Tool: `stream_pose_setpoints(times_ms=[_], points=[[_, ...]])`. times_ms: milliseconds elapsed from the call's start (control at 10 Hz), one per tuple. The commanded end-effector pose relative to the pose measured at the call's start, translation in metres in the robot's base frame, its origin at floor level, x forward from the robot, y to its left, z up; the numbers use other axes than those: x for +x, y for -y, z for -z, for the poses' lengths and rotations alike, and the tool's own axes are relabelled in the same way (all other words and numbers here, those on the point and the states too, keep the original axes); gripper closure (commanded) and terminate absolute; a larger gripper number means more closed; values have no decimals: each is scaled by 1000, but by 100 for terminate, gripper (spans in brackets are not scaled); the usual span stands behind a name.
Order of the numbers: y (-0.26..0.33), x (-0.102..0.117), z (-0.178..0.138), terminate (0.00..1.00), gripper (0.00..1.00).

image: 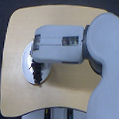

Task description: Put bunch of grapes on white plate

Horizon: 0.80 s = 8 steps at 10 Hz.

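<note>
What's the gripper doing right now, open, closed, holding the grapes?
Gripper: cannot be told; the arm hides it above the white plate. The bunch of grapes shows on the plate below the arm.

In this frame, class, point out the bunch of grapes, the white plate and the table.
bunch of grapes (pixel 37 73), exterior view, middle of the dark cluster.
white plate (pixel 26 61), exterior view, exposed rim on the view's left.
table (pixel 58 100), exterior view, bare wooden top.

My arm (pixel 79 44) is pale grey-white, smooth and glossy. My forearm is a blocky shell with rounded corners and a dark recessed window strip along it. My shoulder is a big rounded dome.
</note>
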Motion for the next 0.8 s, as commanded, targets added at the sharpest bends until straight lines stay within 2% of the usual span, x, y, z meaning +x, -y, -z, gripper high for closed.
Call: stream_pose_setpoints(times_ms=[0,400,700], points=[[-20,15,-45,0,0],[-53,17,-125,0,0],[-54,24,-167,0,0]])
